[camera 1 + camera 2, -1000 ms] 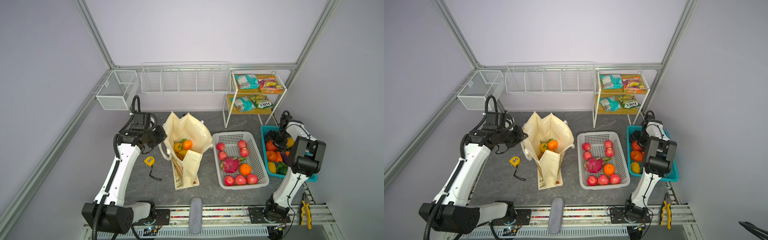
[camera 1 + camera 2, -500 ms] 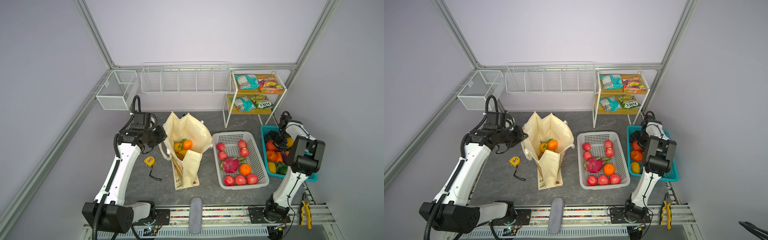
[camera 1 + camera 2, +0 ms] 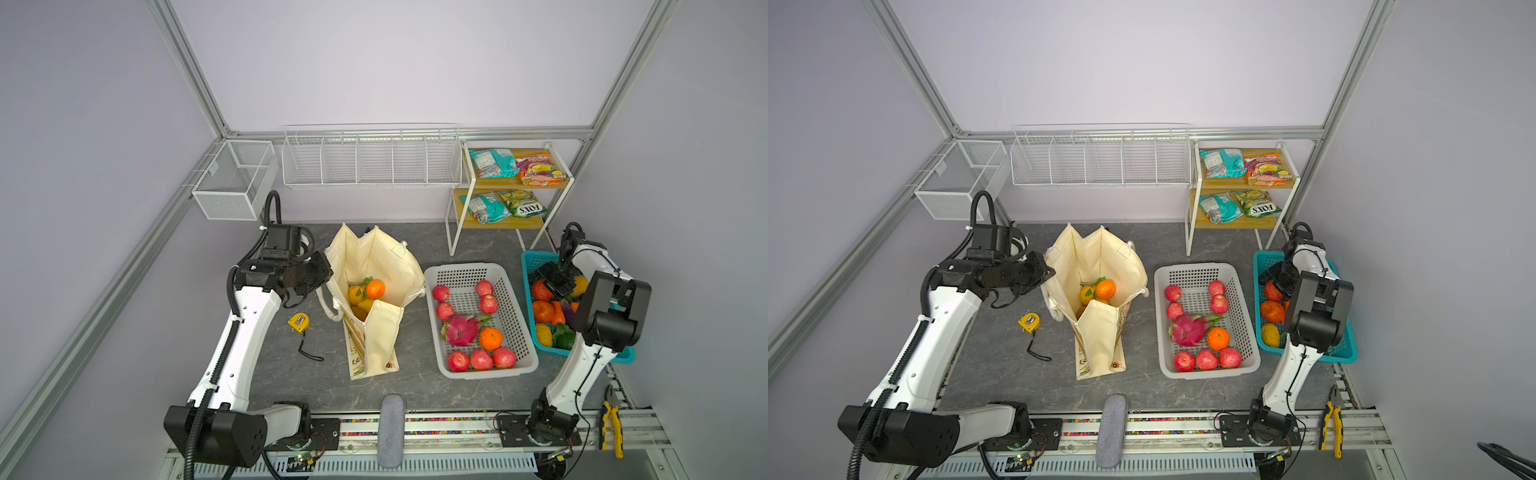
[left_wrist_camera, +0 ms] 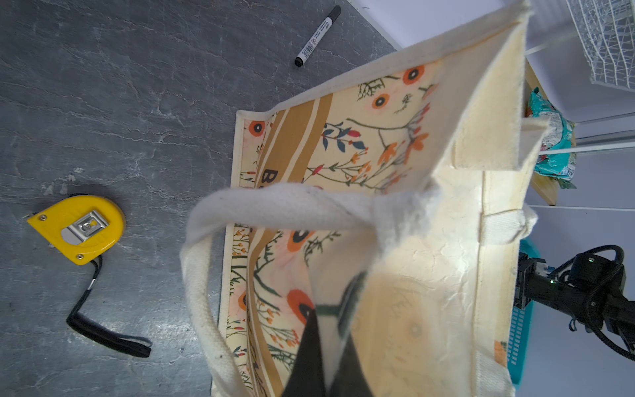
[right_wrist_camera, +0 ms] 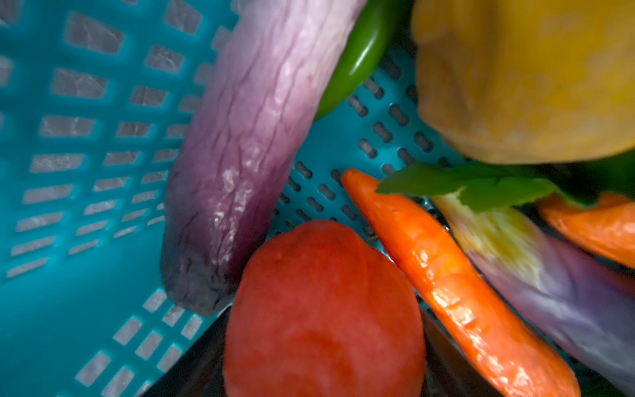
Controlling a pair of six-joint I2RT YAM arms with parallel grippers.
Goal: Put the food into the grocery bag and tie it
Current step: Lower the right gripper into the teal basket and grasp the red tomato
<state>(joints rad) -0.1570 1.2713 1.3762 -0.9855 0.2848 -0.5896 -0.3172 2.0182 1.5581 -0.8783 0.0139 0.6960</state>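
With the bag (image 3: 374, 257) held open by its rim in the left claw (image 3: 324, 272), the tomato (image 5: 323, 309) lying between the jaws of the right claw (image 3: 555, 283), in the basket (image 5: 68, 309), should be centred and squeezed gently; whether it is gripped yet cannot be told.

The red tomato (image 5: 323, 309) is blurred and cut off by the frame edge.
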